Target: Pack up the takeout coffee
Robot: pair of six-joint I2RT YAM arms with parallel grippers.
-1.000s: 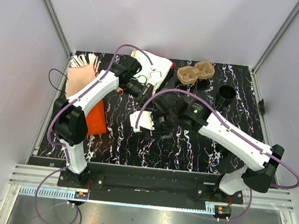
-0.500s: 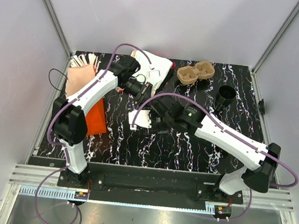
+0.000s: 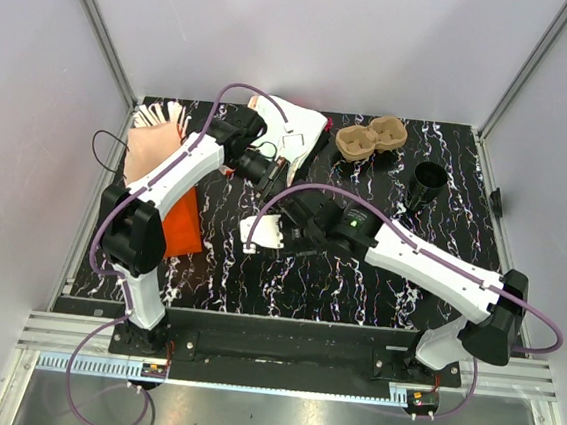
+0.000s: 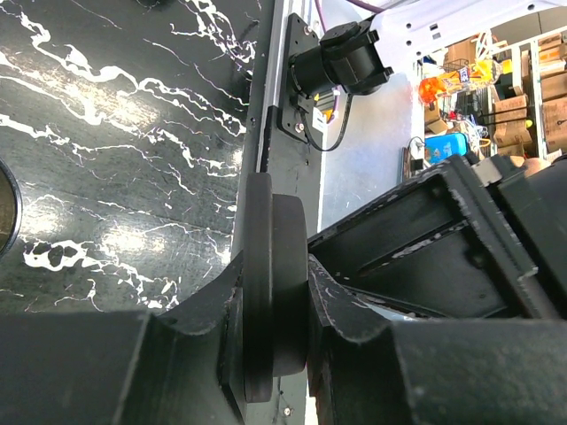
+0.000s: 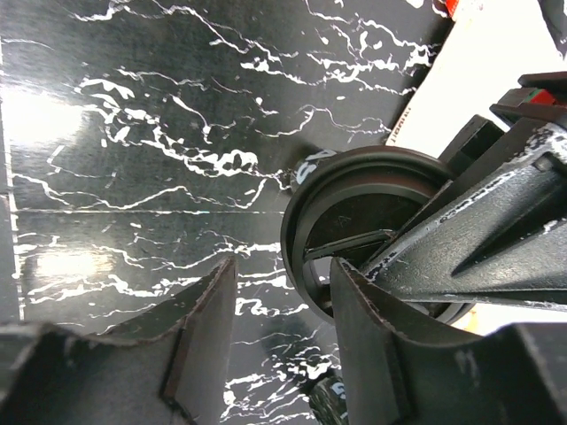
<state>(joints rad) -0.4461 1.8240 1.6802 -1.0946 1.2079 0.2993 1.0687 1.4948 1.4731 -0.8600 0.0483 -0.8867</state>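
The takeout coffee cup (image 3: pixel 429 182), small, black and tapered, stands upright at the right back of the table, apart from both grippers. My left gripper (image 3: pixel 264 170) is shut on a black round lid (image 4: pixel 270 310), held on edge between the jaws (image 4: pixel 275 266). The lid also shows in the right wrist view (image 5: pixel 354 221), pinched by the left gripper's fingers (image 5: pixel 478 248). My right gripper (image 5: pixel 283 266) is open and empty, just beside and below the lid; in the top view it (image 3: pixel 284 209) sits just in front of the left gripper.
The brown two-hollow cardboard tray (image 3: pixel 370 139) lies at the back, left of the cup. A white bag (image 3: pixel 298 128) lies behind the left gripper. A pink cup of wooden stirrers (image 3: pixel 153 146) and an orange object (image 3: pixel 182 225) are at the left edge.
My right arm has swung left and a little nearer, bringing its open gripper close to the lid. The left arm, lid and cup have not moved.
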